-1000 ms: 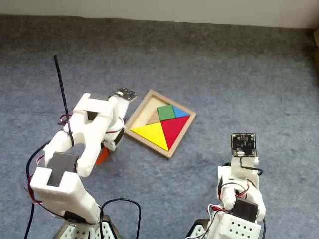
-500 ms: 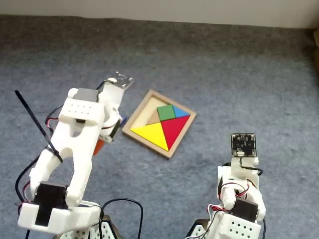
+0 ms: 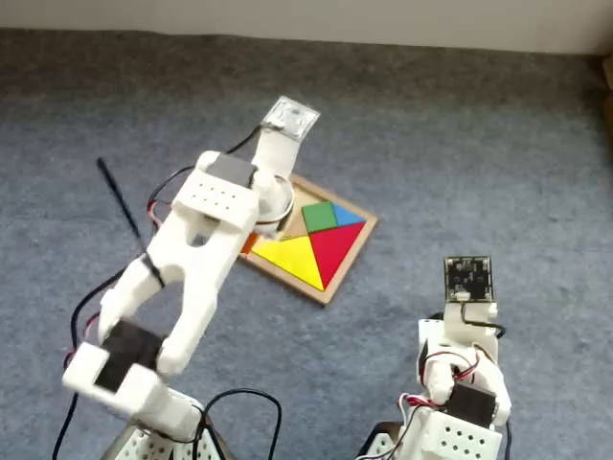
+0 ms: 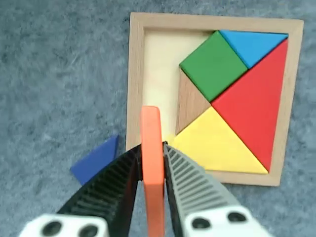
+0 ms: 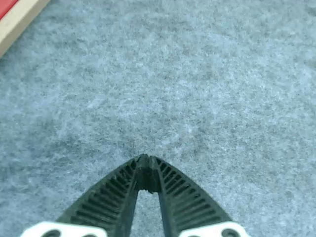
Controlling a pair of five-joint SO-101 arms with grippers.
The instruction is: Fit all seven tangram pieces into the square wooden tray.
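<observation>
orange piece [image 4: 150, 123] is pinched on edge in your left tool [image 4: 150, 149] over the rim of the wooden tray [image 4: 136, 74], likely held upright to slot into its bare strip [image 4: 158, 69], while your right tool [image 5: 147, 170] rests closed.

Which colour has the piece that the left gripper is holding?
Orange. The piece in the left gripper shows best in the left wrist view.

The tray [image 4: 136, 74] is pale matt wood, the carpet [image 4: 59, 74] fuzzy cloth, the orange piece [image 4: 150, 143] smooth.
</observation>
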